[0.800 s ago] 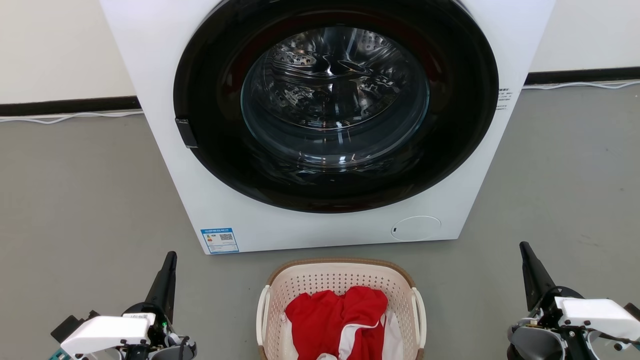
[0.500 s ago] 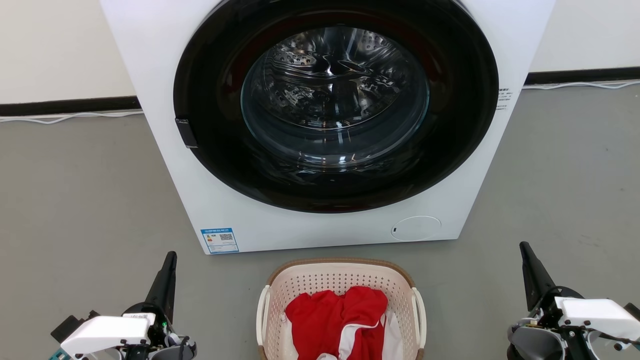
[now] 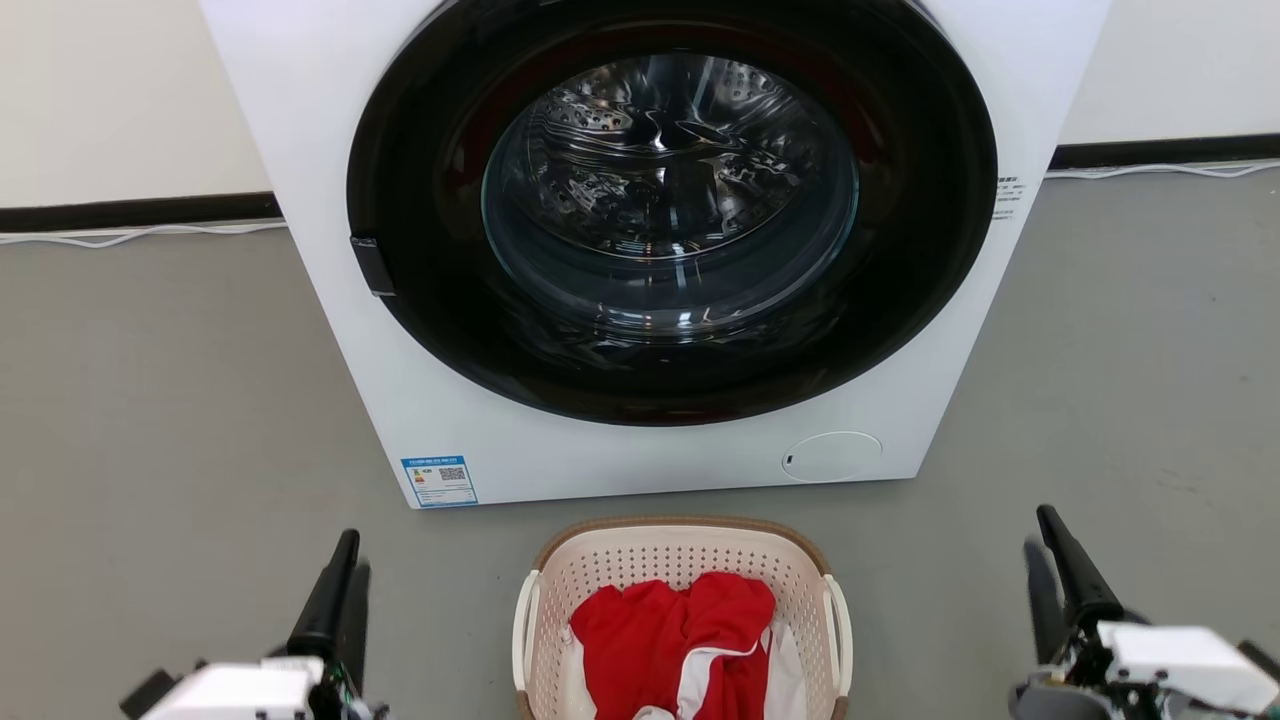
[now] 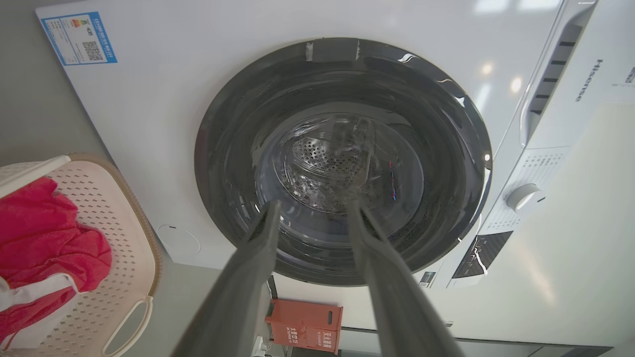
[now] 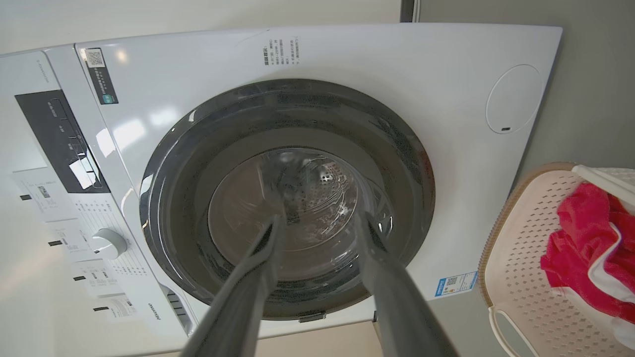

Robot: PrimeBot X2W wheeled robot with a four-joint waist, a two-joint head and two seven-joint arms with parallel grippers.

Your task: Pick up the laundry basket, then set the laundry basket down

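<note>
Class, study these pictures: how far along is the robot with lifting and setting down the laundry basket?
Done: nothing yet; the laundry basket sits on the floor before the washing machine. In hand: the left gripper and right gripper flank it, open and empty. Remaining: grasp its handles, lift, set down.

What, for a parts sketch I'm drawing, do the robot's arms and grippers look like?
The left gripper and right gripper each have two long, slim, dark fingers tapering to rounded tips, grey-looking in the wrist views. Behind each sits a boxy white wrist housing. No markings are legible.
</note>
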